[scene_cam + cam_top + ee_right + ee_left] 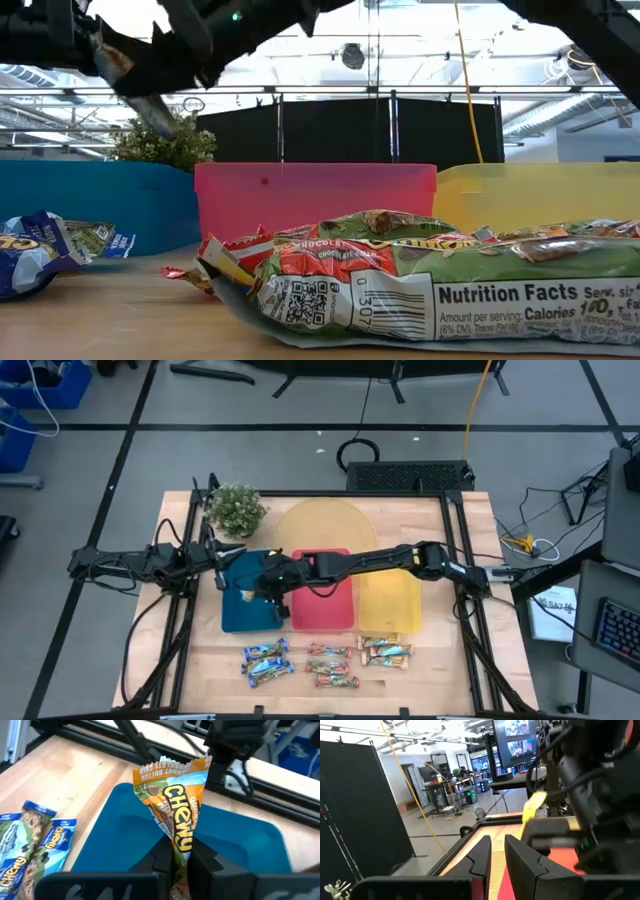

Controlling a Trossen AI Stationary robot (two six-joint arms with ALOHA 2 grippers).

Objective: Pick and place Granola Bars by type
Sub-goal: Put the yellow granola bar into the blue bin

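The right gripper reaches across the surface and hangs over the blue tray, its fingers pinched on an orange bar that stands up between them. The left gripper waits near the plant, just beside the blue tray's far corner, with fingers narrow and nothing between them.

The other bars lie at the near edge of the surface in 3 clusters: blue bars, red bars and orange bars. The red tray and the yellow tray sit next to the blue one.

The main risk, as I judge it, is sorting: if trays go by colour, an orange bar let go here lands in the wrong tray, since the blue bars seem meant for it. The grip is around the wrapper's middle, but the slick foil could slide out early. The 2 arms are also close together over that tray, and a careless swing could make them touch.
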